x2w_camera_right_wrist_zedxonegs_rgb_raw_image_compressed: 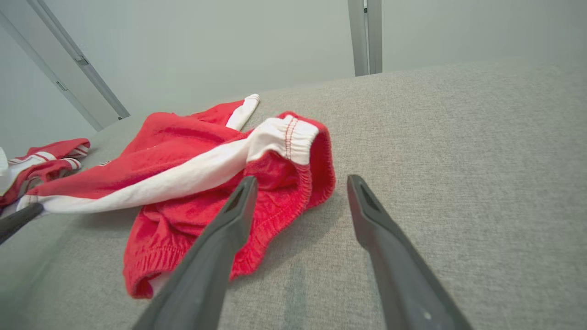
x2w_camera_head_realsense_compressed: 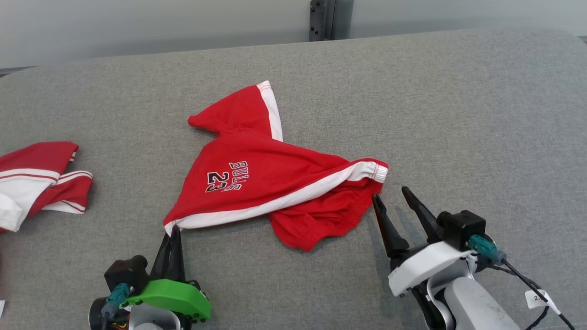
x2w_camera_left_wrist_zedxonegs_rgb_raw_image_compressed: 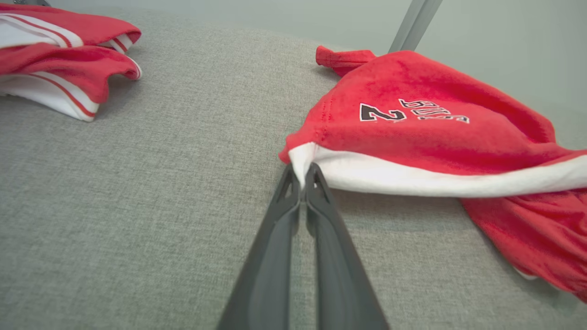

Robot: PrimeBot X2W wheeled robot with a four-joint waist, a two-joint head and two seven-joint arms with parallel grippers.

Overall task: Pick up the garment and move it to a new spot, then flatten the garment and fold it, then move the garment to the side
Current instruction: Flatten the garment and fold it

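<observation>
2 grippers sit nearest. The left gripper (x2w_camera_head_realsense_compressed: 174,233) has its fingers clamped on the white-trimmed corner of the red garment (x2w_camera_head_realsense_compressed: 257,178). The right gripper (x2w_camera_head_realsense_compressed: 390,192) stands with fingers apart, just beside the elastic waistband. The garment lies crumpled mid-way across the grey surface (x2w_camera_head_realsense_compressed: 458,114), its long axis left-to-right and one leg pointing away. "BULLS 23" reads upside down. A second red-and-white garment (x2w_camera_head_realsense_compressed: 41,178) is cut off at the left edge.

A bunched red-and-white cloth (x2w_camera_head_realsense_compressed: 41,176) lies at the left of the grey fabric surface (x2w_camera_head_realsense_compressed: 458,114), a pale wall (x2w_camera_head_realsense_compressed: 137,23) behind.
</observation>
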